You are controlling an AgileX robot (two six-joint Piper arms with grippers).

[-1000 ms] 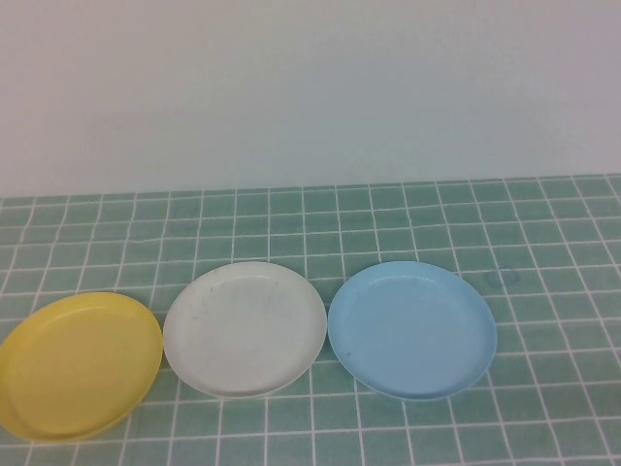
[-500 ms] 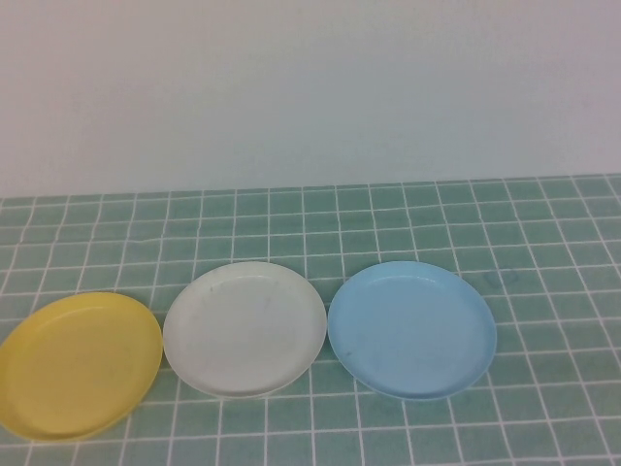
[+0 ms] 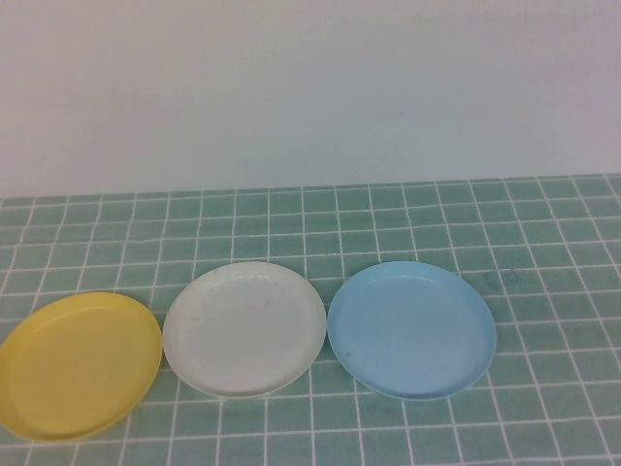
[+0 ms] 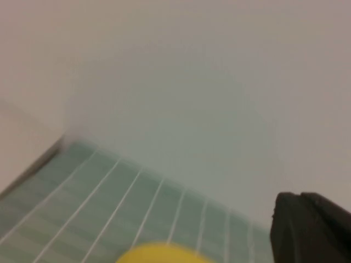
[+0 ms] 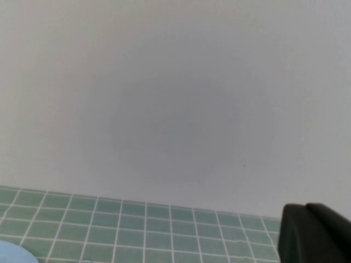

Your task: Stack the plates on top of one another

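Note:
Three round plates lie side by side in a row on the green tiled table: a yellow plate (image 3: 78,364) at the left, a white plate (image 3: 245,327) in the middle, a light blue plate (image 3: 412,328) at the right. They sit rim to rim and none rests on another. Neither arm shows in the high view. In the left wrist view my left gripper (image 4: 301,198) is shut and empty, held above the table with the yellow plate's edge (image 4: 159,253) below. My right gripper (image 5: 307,209) is shut and empty too, with a sliver of the blue plate (image 5: 13,253) in its view.
A plain white wall (image 3: 310,87) rises behind the tiled table (image 3: 543,233). A strip of bare tiles runs between the plates and the wall, and more lie to the right of the blue plate.

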